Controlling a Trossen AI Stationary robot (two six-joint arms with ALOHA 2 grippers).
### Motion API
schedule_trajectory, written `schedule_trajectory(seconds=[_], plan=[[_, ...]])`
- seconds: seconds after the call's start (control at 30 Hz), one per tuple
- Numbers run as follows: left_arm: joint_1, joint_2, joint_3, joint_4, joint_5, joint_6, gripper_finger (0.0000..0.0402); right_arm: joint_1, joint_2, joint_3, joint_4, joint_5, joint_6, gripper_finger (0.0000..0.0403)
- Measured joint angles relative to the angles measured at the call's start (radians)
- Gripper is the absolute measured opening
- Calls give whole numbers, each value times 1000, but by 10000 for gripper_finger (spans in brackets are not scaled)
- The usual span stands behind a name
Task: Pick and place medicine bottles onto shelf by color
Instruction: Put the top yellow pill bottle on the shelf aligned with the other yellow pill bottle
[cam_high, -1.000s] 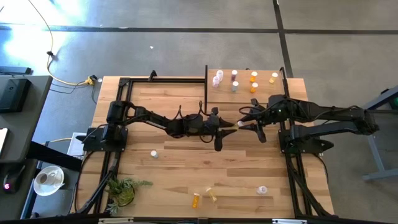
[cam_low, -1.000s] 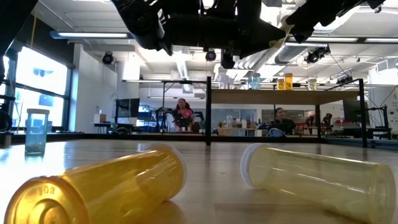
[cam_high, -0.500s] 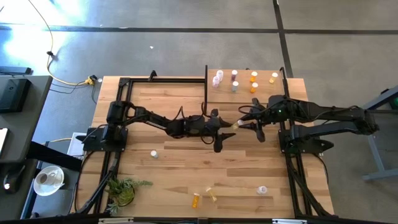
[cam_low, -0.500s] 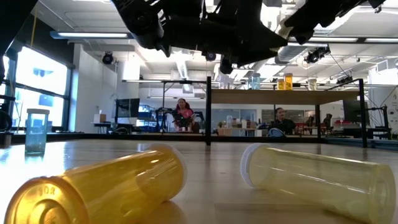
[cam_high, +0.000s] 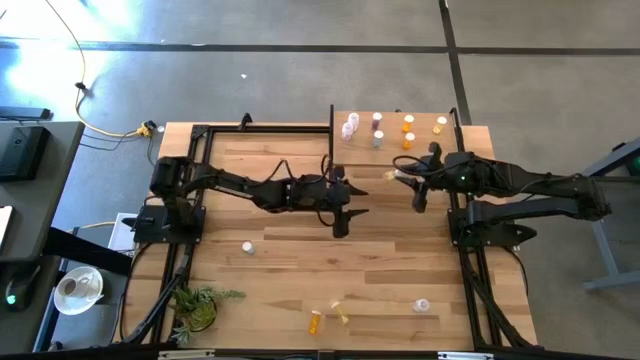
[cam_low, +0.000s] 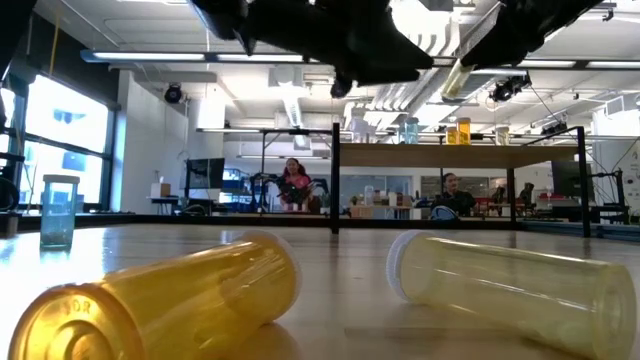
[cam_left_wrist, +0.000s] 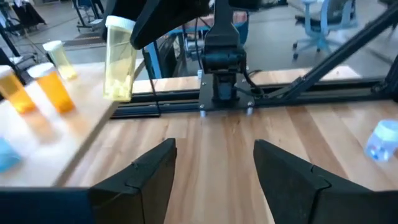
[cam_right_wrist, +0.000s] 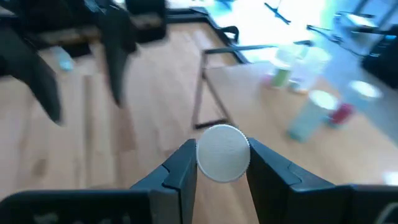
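The right gripper is clenched on a pale yellow white-capped medicine bottle, carried clear of the table with its cap facing the wrist. The light-wood shelf with thin black posts lies just beyond the gripper, away from the table's centre; its yellow bottle stands at the far right corner. The right arm is therefore nearer. The left gripper hangs released over mid-table, fingers apart, empty.
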Motion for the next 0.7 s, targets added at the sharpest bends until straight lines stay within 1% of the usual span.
schedule_trajectory(seconds=[0.23, 0.3, 0.33, 0.43, 0.57, 0.7], plan=[[27, -141, 0, -172, -1, 61, 203, -7, -4, 126, -130, 149, 7, 104], [37, -185, -1, -241, -1, 68, 202, -24, -4, 166, -165, 179, 10, 104], [41, -200, -1, -251, -1, 73, 201, -35, -4, 183, -183, 197, 11, 104], [58, -257, -9, -305, 41, 87, 200, -80, -4, 224, -238, 246, 32, 104], [84, -327, -35, -342, 100, 71, 200, -157, -6, 242, -288, 258, 65, 104], [112, -389, -96, -321, 113, 32, 200, -242, 2, 239, -362, 257, 140, 104]])
